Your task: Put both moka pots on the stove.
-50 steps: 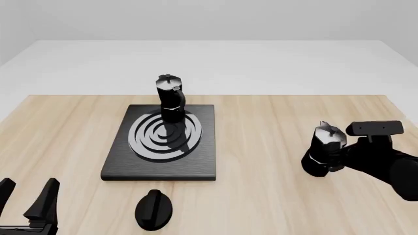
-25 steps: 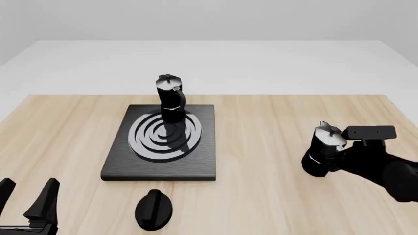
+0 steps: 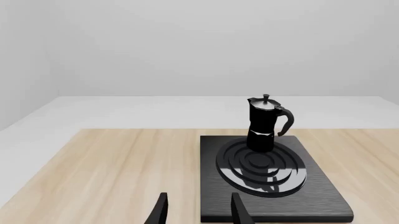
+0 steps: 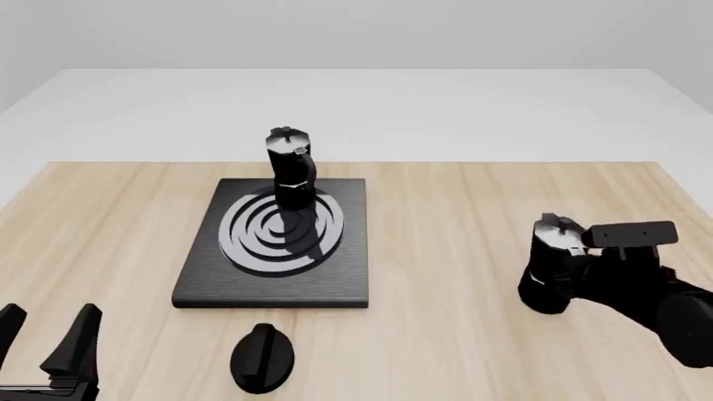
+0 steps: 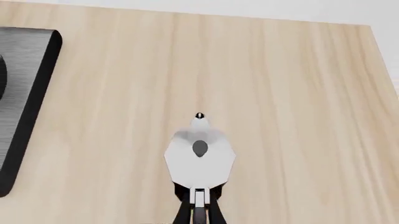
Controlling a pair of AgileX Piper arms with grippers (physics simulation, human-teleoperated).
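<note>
One moka pot point(image 4: 292, 171) stands upright on the far part of the stove point(image 4: 275, 242). The second moka pot point(image 4: 553, 267) is off to the right, well apart from the stove, grasped at its handle by the right end effector point(image 4: 589, 271). The left end effector point(image 4: 45, 338) hangs released over the near-left bench point(image 4: 446, 209).

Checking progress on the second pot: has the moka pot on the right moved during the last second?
Yes. The right moka pot has sunk slightly toward the table's near edge, no closer to the stove.
</note>
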